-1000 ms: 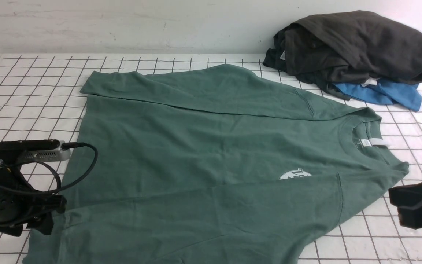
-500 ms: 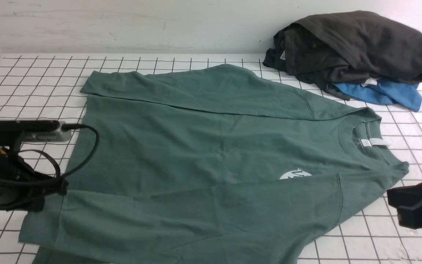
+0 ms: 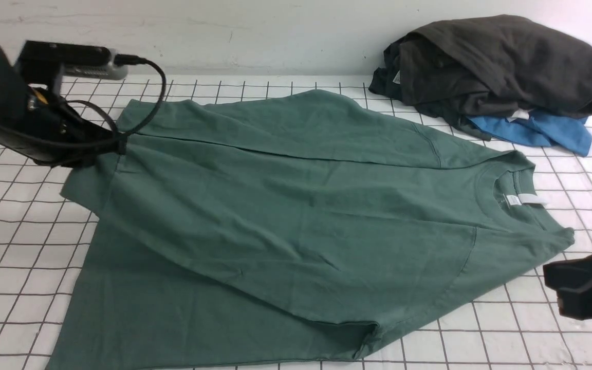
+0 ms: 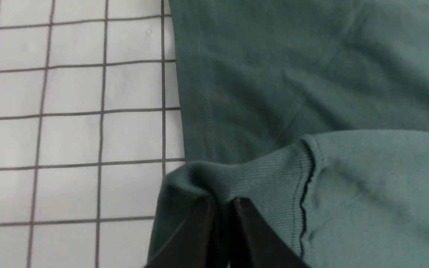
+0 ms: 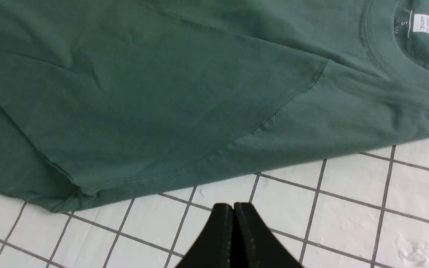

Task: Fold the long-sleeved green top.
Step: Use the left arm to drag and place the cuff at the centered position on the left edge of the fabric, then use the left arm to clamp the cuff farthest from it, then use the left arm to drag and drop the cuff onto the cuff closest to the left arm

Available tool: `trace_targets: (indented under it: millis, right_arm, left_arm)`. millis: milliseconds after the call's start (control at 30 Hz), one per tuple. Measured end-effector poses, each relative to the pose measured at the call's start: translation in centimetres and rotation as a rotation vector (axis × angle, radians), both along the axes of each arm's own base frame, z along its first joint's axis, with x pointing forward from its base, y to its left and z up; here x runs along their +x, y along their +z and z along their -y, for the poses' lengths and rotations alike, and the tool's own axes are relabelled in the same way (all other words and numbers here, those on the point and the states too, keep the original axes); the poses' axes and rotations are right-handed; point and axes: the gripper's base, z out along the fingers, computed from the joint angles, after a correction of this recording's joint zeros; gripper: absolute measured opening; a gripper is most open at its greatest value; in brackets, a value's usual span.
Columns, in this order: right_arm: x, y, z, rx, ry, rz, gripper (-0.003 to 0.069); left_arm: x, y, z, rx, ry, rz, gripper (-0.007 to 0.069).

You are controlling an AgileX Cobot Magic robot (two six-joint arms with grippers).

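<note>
**Item 1, green long-sleeved top** (image 3: pixel 296 205): you have it lying across the middle of the worktop (image 3: pixel 29 246). Its crew neck points to the robot's right and its hem to the left. The white neck label (image 3: pixel 524 199) shows inside the collar. One sleeve lies folded flat along the far edge of the body. The near sleeve runs slantwise over the chest towards the far left corner of the garment.

**Item 2, left fingers** (image 4: pixel 238 212): you will find them at the far left, pinched together on the ribbed cuff (image 4: pixel 259 178) of that near sleeve. The cuff bunches up between them, raised off the fabric below it.

**Item 3, right fingers** (image 5: pixel 223 219): these are closed tip to tip and hold nothing. They hang over bare gridded worktop at the near right, just beside the top's near edge below the shoulder seam, and do not touch it.

**Item 4, dark charcoal garment** (image 3: pixel 496 67): it is heaped at the far right corner against the wall, near the top's far shoulder.

**Item 5, bright blue garment** (image 3: pixel 542 129): it is partly buried under the charcoal heap, with its near edge poking out.
</note>
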Motion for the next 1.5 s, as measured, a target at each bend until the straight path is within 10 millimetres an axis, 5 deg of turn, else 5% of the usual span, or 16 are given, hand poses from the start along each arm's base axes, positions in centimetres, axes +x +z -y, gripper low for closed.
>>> trace_targets:
  millis: [67,200,233,433,733,933,1167,1300,1400,1433,1500]
  right_arm:
    - [-0.1,-0.1,0.0,0.001,0.005,-0.010,-0.0010]
    - [-0.2,-0.1,-0.1,0.003,0.014,-0.027,-0.0010]
    - [-0.3,-0.2,-0.1,0.003,0.020,-0.038,-0.0010]
    - [-0.4,-0.3,-0.2,0.004,0.027,-0.050,-0.0010]
    - [-0.6,-0.4,-0.3,0.015,0.036,-0.072,-0.0010]
    - [-0.6,-0.3,-0.4,0.027,0.034,-0.075,-0.0010]
    - [-0.6,-0.4,-0.4,0.030,0.035,-0.080,-0.0010]
    - [-0.7,-0.4,-0.4,0.028,0.039,-0.085,-0.0010]
    - [-0.7,-0.4,-0.4,0.021,0.042,-0.085,-0.0010]
    - [-0.7,-0.4,-0.4,0.021,0.042,-0.085,-0.0010]
    - [-0.7,-0.4,-0.4,0.013,0.051,-0.080,-0.0010]
  left_arm:
    - [2.6,-1.6,0.1,0.001,-0.003,-0.062,0.0151]
    - [5.7,-1.7,0.1,0.003,-0.006,-0.070,0.0291]
    - [7.8,-1.1,0.1,0.004,-0.007,-0.028,0.0372]
    - [14.2,-1.0,-0.5,-0.032,0.055,0.098,0.0449]
    - [19.5,-8.6,-4.0,-0.096,0.198,0.083,0.0423]
    - [20.4,-10.8,-5.0,-0.141,0.229,0.101,0.0351]
    - [20.8,-10.8,-4.3,-0.155,0.120,0.138,0.0041]
    - [20.1,-7.4,-4.0,-0.141,0.065,0.123,0.0025]
    - [17.3,1.4,-3.4,-0.127,0.002,0.114,0.0024]
    - [17.3,1.4,-3.3,-0.126,-0.003,0.114,0.0024]
    - [14.3,7.6,-2.4,-0.096,-0.063,0.121,0.0024]
